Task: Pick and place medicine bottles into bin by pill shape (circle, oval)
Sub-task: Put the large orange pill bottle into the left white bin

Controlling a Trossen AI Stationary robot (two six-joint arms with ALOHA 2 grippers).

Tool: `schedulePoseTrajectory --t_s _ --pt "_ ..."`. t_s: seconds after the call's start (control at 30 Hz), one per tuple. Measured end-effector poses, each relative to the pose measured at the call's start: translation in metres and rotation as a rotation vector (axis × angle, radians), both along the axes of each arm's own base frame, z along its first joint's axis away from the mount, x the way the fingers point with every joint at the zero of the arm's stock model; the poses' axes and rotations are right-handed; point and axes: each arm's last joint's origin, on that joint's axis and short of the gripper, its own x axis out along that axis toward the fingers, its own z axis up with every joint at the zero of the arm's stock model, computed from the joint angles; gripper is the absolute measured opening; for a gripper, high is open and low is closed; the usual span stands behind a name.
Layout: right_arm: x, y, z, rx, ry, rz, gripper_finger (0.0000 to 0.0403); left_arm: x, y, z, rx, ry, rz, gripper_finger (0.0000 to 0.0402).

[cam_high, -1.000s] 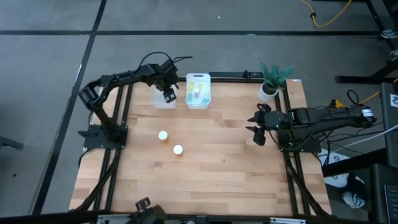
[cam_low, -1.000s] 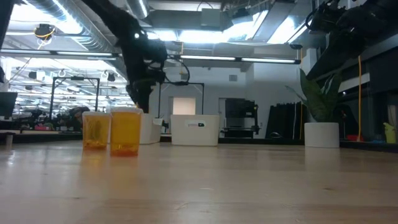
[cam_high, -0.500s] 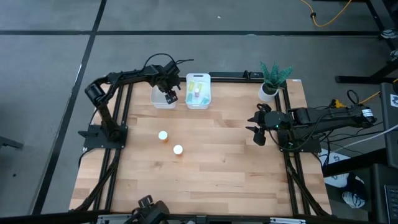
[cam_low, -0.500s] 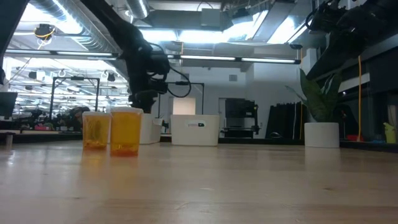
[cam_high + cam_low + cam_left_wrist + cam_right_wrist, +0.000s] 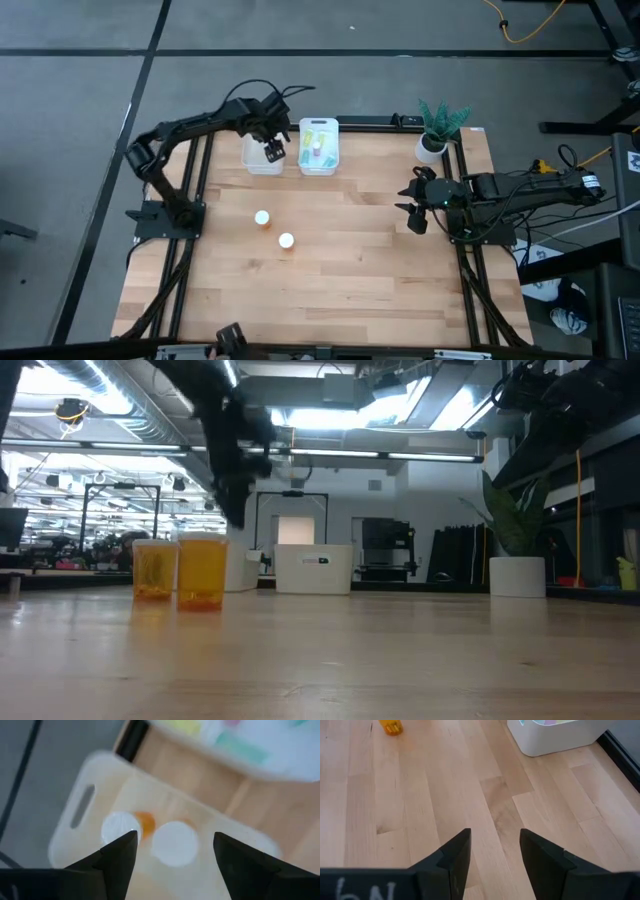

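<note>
The left gripper (image 5: 272,151) is hanging over the left bin (image 5: 252,160) at the back of the table, arm bent in from the left edge, fingers spread wide with nothing between them, and two orange bottles (image 5: 172,842) are sitting in that bin right under it. The right gripper (image 5: 414,211) is hovering over the right side of the table with its fingers parted and empty too. Two more orange bottles (image 5: 262,218) are standing out on the wood near the middle, while the slimmer ones are lying in the other bin (image 5: 319,150).

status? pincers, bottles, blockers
Left pincer open, empty, above the left bin; two orange bottles inside. Right pincer open, idle at table's right edge. Two orange bottles left on table. No blockers.
</note>
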Motion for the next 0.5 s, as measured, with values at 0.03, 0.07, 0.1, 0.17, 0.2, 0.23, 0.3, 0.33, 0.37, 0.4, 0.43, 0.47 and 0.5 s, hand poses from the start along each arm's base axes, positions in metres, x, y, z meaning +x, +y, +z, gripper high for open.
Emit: schedulePoseTrajectory --t_s 0.03,0.07,0.1,0.17,0.2,0.23,0.3,0.33,0.37,0.4,0.43,0.47,0.5 --pt "0.0 0.0 0.0 0.0 0.0 0.0 0.0171 0.001 -0.005 0.01 0.013 -0.018 -0.012 0.0254" --pt "0.0 0.0 0.0 0.0 0.0 0.0 0.0171 0.001 -0.011 0.02 0.025 -0.036 -0.024 0.0254" --pt "0.0 0.0 0.0 0.0 0.0 0.0 0.0171 0.0 -0.018 0.029 0.031 -0.052 -0.028 0.0254" --pt "0.0 0.0 0.0 0.0 0.0 -0.001 0.0171 -0.002 -0.034 0.043 0.026 -0.083 -0.039 0.0252" --pt "0.0 0.0 0.0 0.001 0.0 -0.001 0.0171 -0.005 -0.043 0.048 0.007 -0.087 -0.047 0.0252" --pt "0.0 0.0 0.0 0.001 0.0 -0.001 0.0171 -0.007 -0.053 0.053 -0.01 -0.087 -0.056 0.0252" --pt "0.0 0.0 0.0 0.001 0.0 -0.001 0.0171 -0.013 -0.071 0.061 -0.048 -0.086 -0.065 0.0251" --pt "0.0 0.0 0.0 0.001 0.0 -0.001 0.0171 -0.015 -0.08 0.063 -0.065 -0.079 -0.058 0.0251" --pt "0.0 0.0 0.0 0.001 0.0 -0.001 0.0171 -0.016 -0.089 0.065 -0.079 -0.081 -0.052 0.0251" --pt "0.0 0.0 0.0 0.0 0.0 0.0 0.0171 -0.017 -0.097 0.065 -0.092 -0.079 -0.048 0.0251" --pt "0.0 0.0 0.0 0.0 0.0 0.0 0.0171 -0.02 -0.105 0.064 -0.105 -0.067 -0.054 0.0251" --pt "0.0 0.0 0.0 0.001 0.0 -0.001 0.0171 -0.022 -0.114 0.062 -0.118 -0.048 -0.066 0.0251" --pt "0.0 0.0 0.0 0.001 -0.001 -0.001 0.0171 -0.024 -0.122 0.06 -0.131 -0.028 -0.078 0.0251"
